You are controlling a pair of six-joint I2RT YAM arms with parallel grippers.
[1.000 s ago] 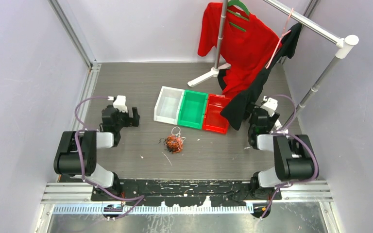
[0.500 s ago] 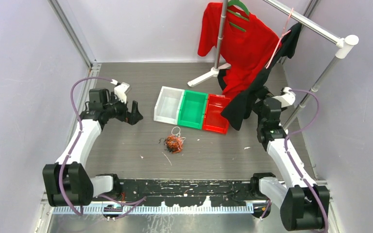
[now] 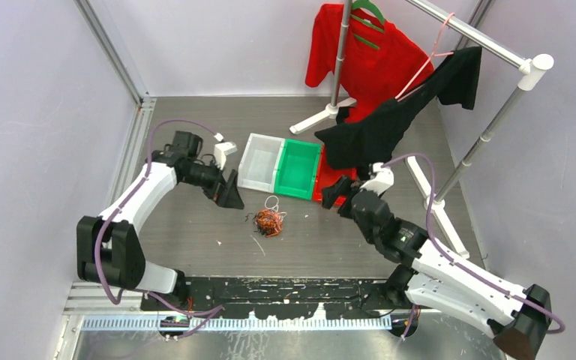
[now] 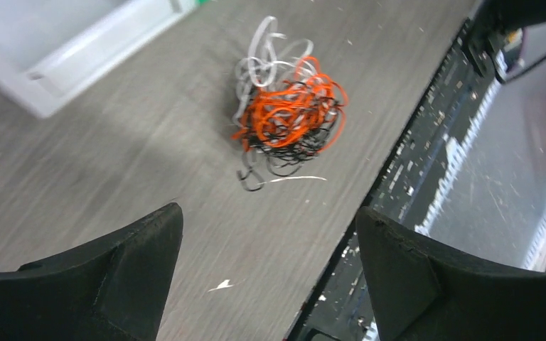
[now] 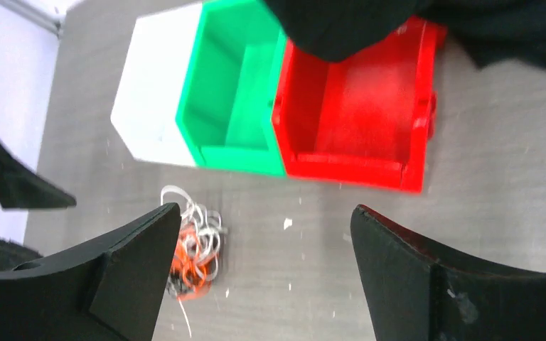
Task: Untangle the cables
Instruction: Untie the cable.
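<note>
The cables (image 3: 269,220) lie as one small tangled ball of orange, black and white wire on the grey table, in front of the bins. My left gripper (image 3: 227,193) hangs open to the left of the ball, apart from it. In the left wrist view the cables (image 4: 288,117) lie beyond the open left gripper (image 4: 267,213), with nothing between its fingers. My right gripper (image 3: 334,196) is open to the right of the ball, by the red bin. In the right wrist view the cables (image 5: 197,245) sit beside the left finger of the right gripper (image 5: 264,209).
White bin (image 3: 257,178), green bin (image 3: 295,191) and red bin (image 3: 337,201) stand in a row behind the cables. A black garment (image 3: 390,124) drapes from the rack over the red bin. A red shirt (image 3: 360,60) hangs behind. A rack foot (image 3: 435,202) lies at the right.
Both arms unfolded from their rest poses and swung inward toward the cables. The right arm moved left to the red bin, and the black garment now stretches out over the bins.
</note>
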